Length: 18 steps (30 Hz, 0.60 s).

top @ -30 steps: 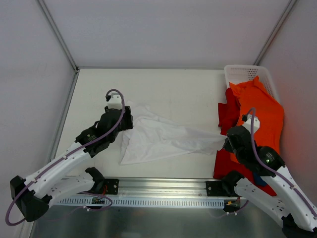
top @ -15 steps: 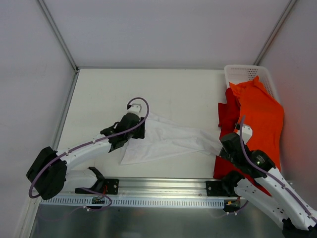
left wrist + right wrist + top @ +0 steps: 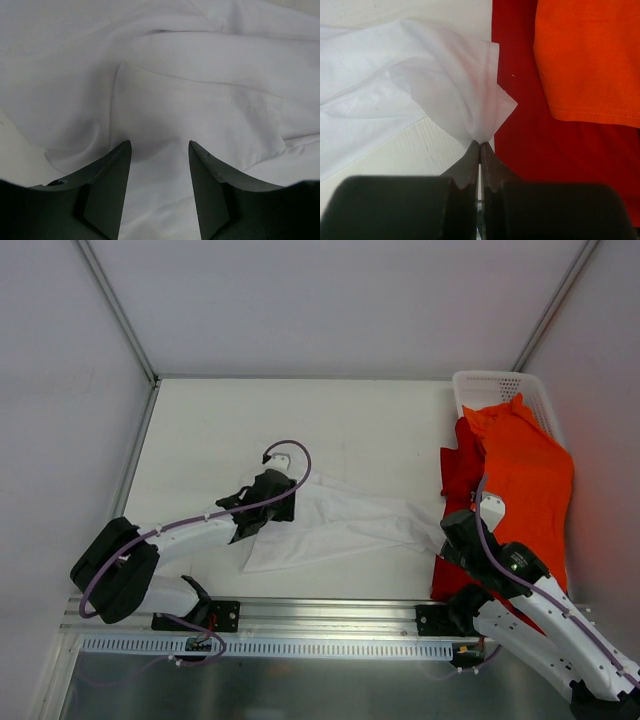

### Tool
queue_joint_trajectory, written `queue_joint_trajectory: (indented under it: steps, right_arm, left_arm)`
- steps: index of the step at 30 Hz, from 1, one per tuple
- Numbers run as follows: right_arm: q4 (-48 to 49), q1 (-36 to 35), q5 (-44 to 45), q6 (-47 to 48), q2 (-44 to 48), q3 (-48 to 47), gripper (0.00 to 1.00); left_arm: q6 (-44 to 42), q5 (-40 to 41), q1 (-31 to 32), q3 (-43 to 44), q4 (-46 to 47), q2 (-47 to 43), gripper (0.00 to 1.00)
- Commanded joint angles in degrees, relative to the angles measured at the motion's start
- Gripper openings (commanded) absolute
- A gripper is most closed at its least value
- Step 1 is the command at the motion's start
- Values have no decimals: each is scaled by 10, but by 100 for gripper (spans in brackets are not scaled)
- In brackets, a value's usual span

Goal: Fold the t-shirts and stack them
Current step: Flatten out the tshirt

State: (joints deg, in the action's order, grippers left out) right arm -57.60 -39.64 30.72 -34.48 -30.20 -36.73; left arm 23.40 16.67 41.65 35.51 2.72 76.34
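- Since a second ago, the left gripper (image 3: 159,145) slid right onto the soft white t-shirt (image 3: 340,525) lying mid-table. Its jaws stand apart over the cloth.
- Right gripper (image 3: 480,144) is squeezed tight on the shirt's corner.
- Left should grab one edge only, then both pull the shirt flat.
- Red t-shirt (image 3: 455,465) crowds that corner.
- The bright orange t-shirt (image 3: 525,475) lies on it, and a white mesh basket (image 3: 490,388) sits farthest.

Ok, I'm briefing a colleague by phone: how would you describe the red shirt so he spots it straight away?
Start at the white basket in the far right corner. An orange shirt drapes from it toward the front, and the red shirt lies beneath that one, showing along its left side. It is the darker of the two, mostly covered.
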Motion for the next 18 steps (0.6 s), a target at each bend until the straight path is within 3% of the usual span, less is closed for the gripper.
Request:
queue_joint_trajectory:
  steps: [1,9,18]
  right_arm:
    - [7,-4,2,-6,-6,1,0]
    - [14,-4,7,-7,-14,8,0]
    - [14,-4,8,-7,-18,10,0]
  left_arm:
    - [18,63,4,-3,16,-5,50]
    - [21,142,3,-45,14,-93,50]
    - [43,138,3,-47,11,-51,50]
